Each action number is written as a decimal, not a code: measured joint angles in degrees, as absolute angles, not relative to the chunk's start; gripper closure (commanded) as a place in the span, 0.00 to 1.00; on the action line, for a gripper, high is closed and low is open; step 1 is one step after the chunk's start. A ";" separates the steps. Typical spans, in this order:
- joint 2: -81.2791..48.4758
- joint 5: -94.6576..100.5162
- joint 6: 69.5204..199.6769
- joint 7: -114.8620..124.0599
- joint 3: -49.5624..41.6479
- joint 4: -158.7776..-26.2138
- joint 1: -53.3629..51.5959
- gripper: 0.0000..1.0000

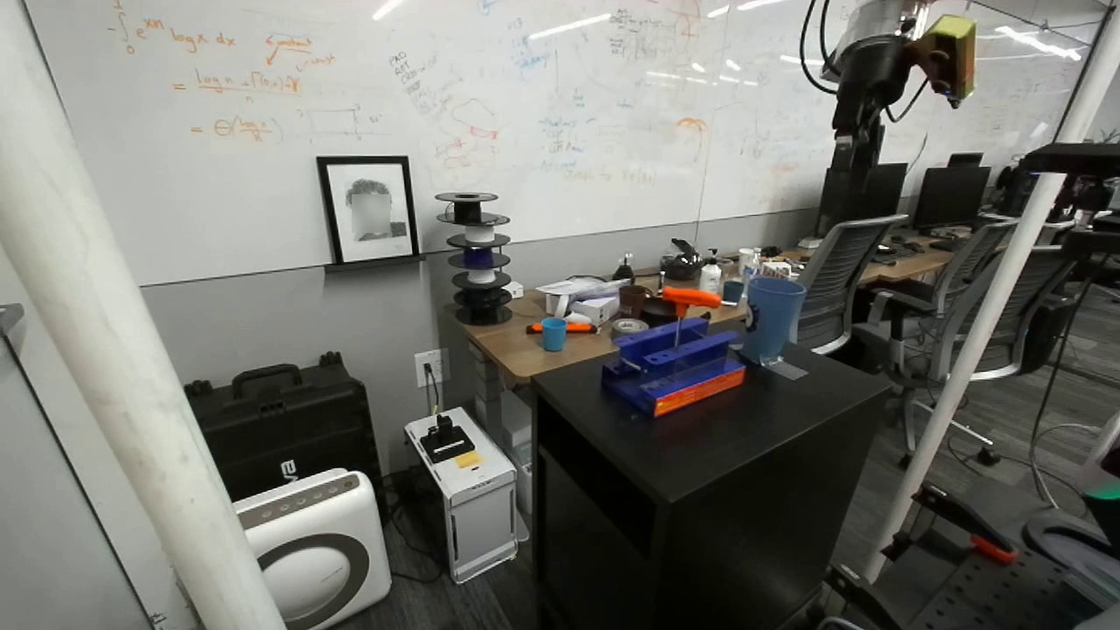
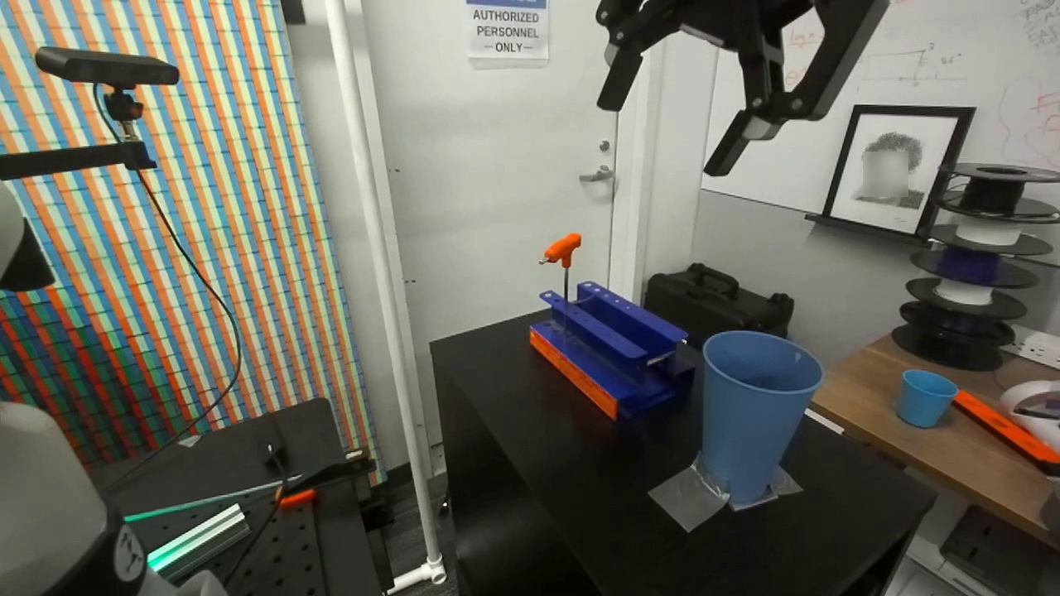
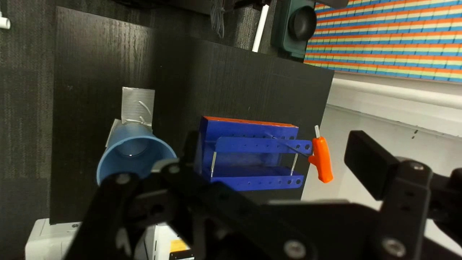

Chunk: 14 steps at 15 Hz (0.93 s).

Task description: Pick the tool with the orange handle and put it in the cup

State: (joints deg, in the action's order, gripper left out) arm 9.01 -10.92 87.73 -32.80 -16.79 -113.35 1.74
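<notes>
The tool with the orange handle stands upright in the dark blue rack. Its T-shaped handle sticks up above the rack in both exterior views (image 1: 691,299) (image 2: 563,248) and shows in the wrist view (image 3: 322,159). The tall blue cup (image 2: 749,430) stands upright, taped to the black cabinet top beside the rack; it also shows in an exterior view (image 1: 772,319) and in the wrist view (image 3: 135,153), partly covered by a finger. My gripper (image 2: 672,120) is open and empty, well above the cabinet, with both fingers apart. It touches neither tool nor cup.
The dark blue rack (image 2: 613,364) with an orange side sits on the black cabinet (image 1: 717,446). A wooden desk (image 1: 525,337) behind holds a small light blue cup (image 1: 553,334), spools (image 1: 479,262) and clutter. A white pole (image 2: 381,248) stands beside the cabinet.
</notes>
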 measured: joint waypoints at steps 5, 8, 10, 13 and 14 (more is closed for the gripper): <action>8.61 -9.56 88.82 -29.72 -14.97 -113.11 2.74 0.00; 6.12 -6.91 92.33 -22.40 -10.26 -111.70 2.36 0.00; 3.66 -5.64 95.25 -18.42 -6.44 -109.89 1.17 0.00; -0.34 -3.60 100.59 -14.69 -1.46 -107.09 -1.23 0.00; -1.61 -3.02 102.06 -13.87 -0.13 -106.34 -1.98 0.00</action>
